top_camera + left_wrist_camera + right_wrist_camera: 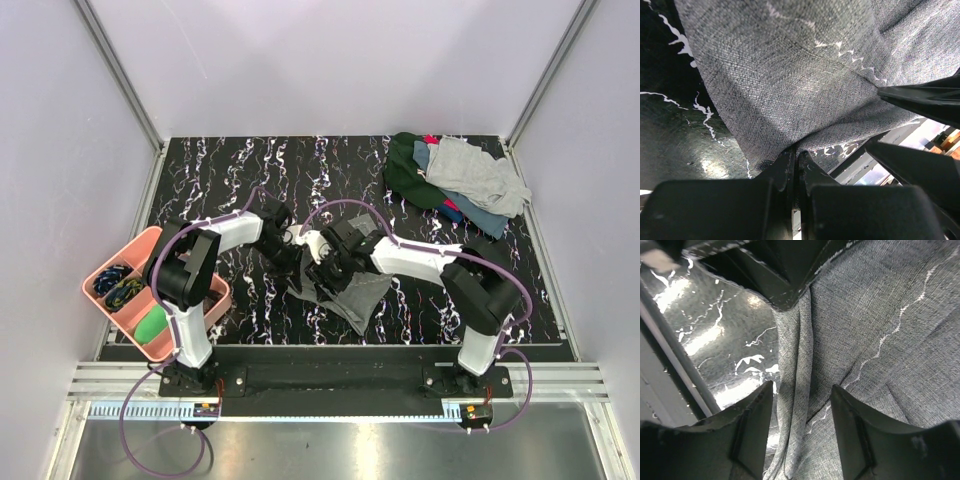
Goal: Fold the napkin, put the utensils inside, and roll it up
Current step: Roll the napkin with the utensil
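Grey cloth sits in the middle of the black tabletop (220, 180). It is the napkin (355, 292), and it lies between the two arms. It is bunched up, not flat.

The left tool (795, 161) has its fingers pressed tight together. It is pinching an edge of the napkin, and part of the cloth hangs up off the tabletop. The right tool (802, 390) has its fingers spread apart. A long fold of the napkin runs through the gap between them, but the fingers do not squeeze it.

That fold is what the next move turns on. It runs in a line from the left tool's pinch straight to the right tool. The right tool is already around it, so I think it only needs to close. The two tools are very near each other. Most of the napkin lies on the right arm's side, toward the near edge, so the right arm is nearer to the big part.

Counting: one napkin, two tools, one pink tray (115, 255) on the left and one heap of cloths (460, 180) in the far right corner. I cannot pick out the utensils. The tray holds small things, but they are too small to tell. I see none on the napkin.
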`<control>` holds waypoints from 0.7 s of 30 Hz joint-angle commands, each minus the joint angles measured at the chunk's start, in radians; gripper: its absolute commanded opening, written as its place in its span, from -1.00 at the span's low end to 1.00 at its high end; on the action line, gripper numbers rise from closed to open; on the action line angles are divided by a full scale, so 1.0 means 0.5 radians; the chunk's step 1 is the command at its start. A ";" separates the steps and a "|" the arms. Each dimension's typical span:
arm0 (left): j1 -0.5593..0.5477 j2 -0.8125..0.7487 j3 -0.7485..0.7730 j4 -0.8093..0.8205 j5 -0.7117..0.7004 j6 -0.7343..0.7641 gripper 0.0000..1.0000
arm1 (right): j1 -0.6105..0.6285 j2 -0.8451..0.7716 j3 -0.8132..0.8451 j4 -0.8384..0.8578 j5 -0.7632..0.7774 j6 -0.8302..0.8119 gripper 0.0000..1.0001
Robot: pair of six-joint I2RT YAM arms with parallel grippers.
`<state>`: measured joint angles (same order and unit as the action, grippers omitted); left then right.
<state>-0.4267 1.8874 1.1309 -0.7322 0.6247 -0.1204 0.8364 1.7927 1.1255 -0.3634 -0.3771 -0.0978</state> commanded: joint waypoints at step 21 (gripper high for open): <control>0.074 -0.384 -0.031 0.112 -0.074 0.035 0.42 | -0.203 0.240 0.013 0.147 -0.479 0.076 -0.80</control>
<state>-0.4183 1.8023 1.1183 -0.7185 0.5987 -0.1204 0.7601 1.8790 1.1259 -0.2920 -0.5224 -0.0765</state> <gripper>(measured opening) 0.608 0.109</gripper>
